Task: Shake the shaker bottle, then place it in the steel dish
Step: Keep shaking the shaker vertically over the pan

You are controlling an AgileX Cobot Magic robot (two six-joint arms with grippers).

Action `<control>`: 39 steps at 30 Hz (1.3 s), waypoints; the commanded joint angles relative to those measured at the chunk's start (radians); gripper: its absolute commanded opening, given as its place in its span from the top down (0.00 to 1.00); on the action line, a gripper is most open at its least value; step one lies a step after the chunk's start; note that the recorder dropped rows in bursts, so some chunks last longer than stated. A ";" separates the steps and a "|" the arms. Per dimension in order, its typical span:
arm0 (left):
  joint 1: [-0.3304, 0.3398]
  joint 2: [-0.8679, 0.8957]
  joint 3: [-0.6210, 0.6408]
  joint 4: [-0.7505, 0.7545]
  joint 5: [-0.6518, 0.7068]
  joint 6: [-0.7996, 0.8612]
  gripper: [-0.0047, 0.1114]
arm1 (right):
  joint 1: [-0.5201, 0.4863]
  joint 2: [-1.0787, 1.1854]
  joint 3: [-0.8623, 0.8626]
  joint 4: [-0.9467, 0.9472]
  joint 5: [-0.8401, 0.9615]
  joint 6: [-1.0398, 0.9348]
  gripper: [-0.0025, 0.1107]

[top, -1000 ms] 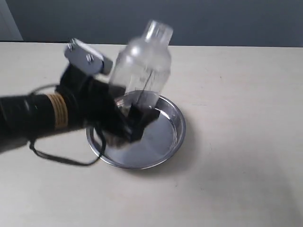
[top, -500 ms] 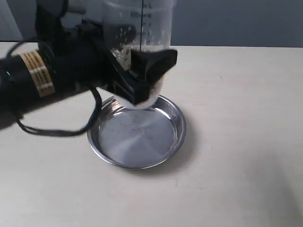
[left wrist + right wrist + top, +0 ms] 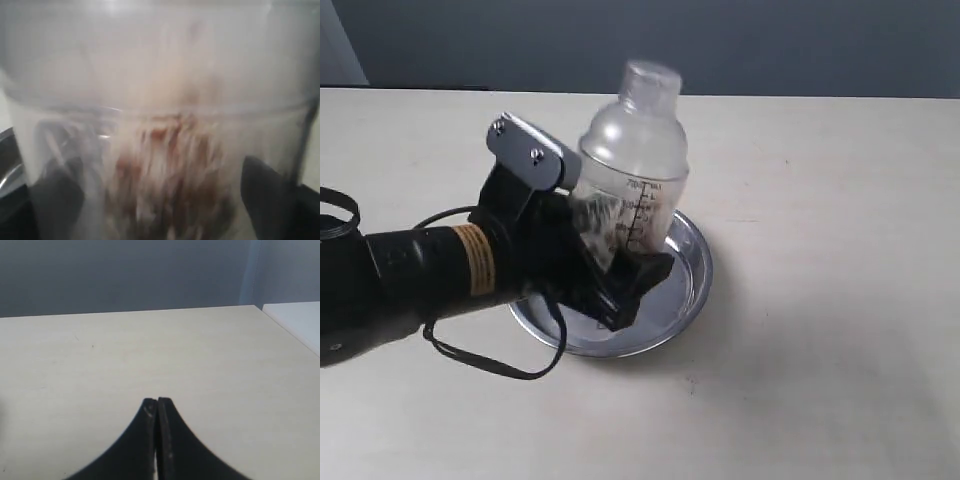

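The clear shaker bottle [image 3: 632, 170] with its frosted dome and small round cap stands upright over the steel dish [image 3: 688, 275], its lower body held between the black fingers of my left gripper [image 3: 620, 275]. In the left wrist view the shaker bottle [image 3: 160, 125] fills the picture, with brownish grains [image 3: 170, 185] blurred inside and dark fingers [image 3: 265, 195] on either side. Whether the bottle's base touches the dish is hidden by the gripper. My right gripper [image 3: 157, 402] is shut on nothing above bare table, out of the exterior view.
The beige table [image 3: 820, 350] spreads all around the dish. A black cable [image 3: 490, 362] loops from the left arm and hangs clear of the table. A dark wall [image 3: 770, 45] runs along the far edge.
The left gripper dropped the bottle from high above the dish back down to dish level; a second ago it was low too, so the bottle went up and came down.
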 commanded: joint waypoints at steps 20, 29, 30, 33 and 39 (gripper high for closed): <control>-0.001 -0.113 -0.071 -0.014 -0.003 0.047 0.96 | -0.003 -0.005 0.001 0.001 -0.012 -0.002 0.99; -0.001 -0.108 -0.059 -0.082 0.049 0.098 0.96 | -0.003 -0.005 0.001 0.001 -0.012 -0.002 0.99; -0.001 -0.044 -0.016 -0.085 0.054 0.096 0.96 | -0.003 -0.005 0.001 0.001 -0.012 -0.002 0.99; -0.001 -0.003 0.010 -0.093 -0.066 0.094 0.96 | -0.003 -0.005 0.001 0.001 -0.010 -0.002 0.99; -0.001 -0.098 -0.045 -0.127 0.034 0.156 0.96 | -0.003 -0.005 0.001 0.001 -0.010 -0.002 0.99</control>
